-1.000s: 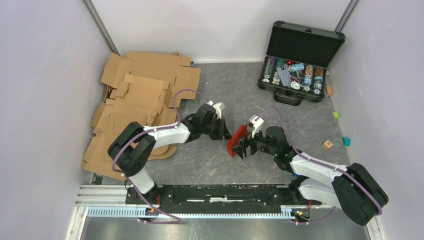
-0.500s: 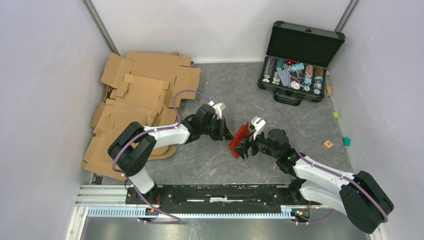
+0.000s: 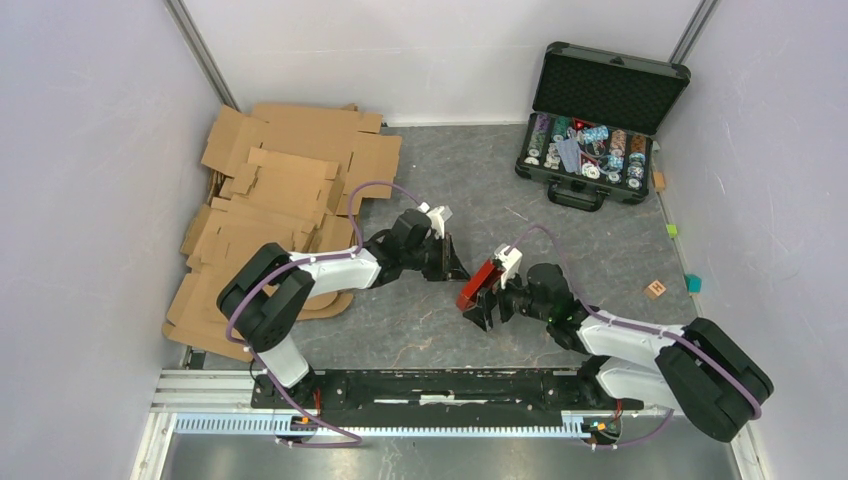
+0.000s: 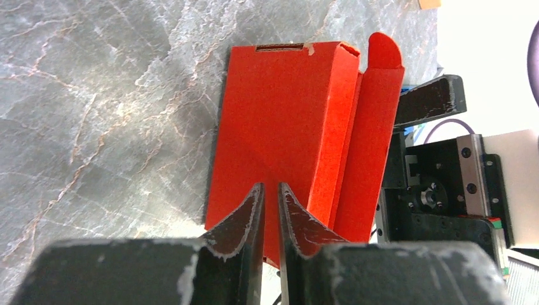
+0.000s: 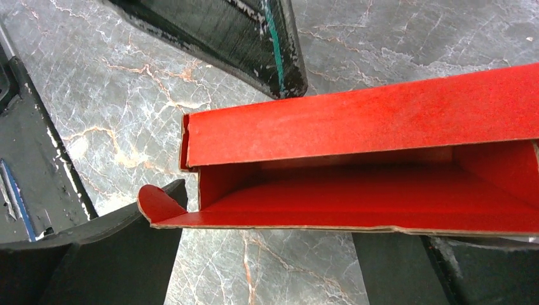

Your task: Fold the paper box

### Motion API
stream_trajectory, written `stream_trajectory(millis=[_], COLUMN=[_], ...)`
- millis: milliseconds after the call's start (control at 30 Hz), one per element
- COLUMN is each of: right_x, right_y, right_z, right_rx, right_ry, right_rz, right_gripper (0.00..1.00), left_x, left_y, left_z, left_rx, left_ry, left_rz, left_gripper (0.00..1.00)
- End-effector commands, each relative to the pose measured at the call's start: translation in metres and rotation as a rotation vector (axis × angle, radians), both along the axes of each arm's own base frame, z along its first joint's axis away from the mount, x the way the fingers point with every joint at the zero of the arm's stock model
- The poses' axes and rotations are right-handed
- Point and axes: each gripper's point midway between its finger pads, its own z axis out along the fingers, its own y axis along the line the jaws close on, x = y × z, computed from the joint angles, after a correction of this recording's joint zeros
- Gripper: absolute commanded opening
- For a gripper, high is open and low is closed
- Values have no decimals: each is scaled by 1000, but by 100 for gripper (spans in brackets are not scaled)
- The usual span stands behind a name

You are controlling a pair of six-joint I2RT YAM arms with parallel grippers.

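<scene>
Now, paper box (image 4: 279, 127) tilted; left gripper (image 4: 268, 188) shut at its face, not holding it

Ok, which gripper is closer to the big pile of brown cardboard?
Left. The left gripper is between the cardboard pile and the red paper box, right at the box. The right gripper is on the box's other side, farther from the pile.

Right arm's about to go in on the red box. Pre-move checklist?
1. Hold: left gripper shut on nothing at the paper box face: not ok.
2. Free hand: right gripper jaws wide, holding nothing: ok.
3. Box closed: not ok, inside exposed.
4. Tuck: rounded tab sticks out: not ok.
5. Box resting on table: cannot tell.
6. Clearance: chip case away from both arms: ok.
</scene>
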Motion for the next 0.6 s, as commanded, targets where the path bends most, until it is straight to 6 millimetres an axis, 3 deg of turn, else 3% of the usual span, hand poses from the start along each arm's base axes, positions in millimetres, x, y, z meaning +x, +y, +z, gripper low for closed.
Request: stream_trajectory(millis=[0, 133, 433, 567], right_x=[19, 21, 15, 15], right_y=[20, 19, -10, -11], right_z=[31, 29, 10, 17], right_rx=[65, 43, -98, -89], right_ry=[-78, -66, -56, -84], right_rz=[20, 11, -40, -44], right_gripper=[98, 98, 98, 98], left_x=[8, 14, 19, 19], left_y=[7, 16, 18, 16], left_z=[7, 4, 4, 7], left_rx=[19, 34, 36, 24], left_ry=[-29, -32, -32, -35], left_rz=[28, 46, 45, 43], left_gripper=[19, 19, 19, 19])
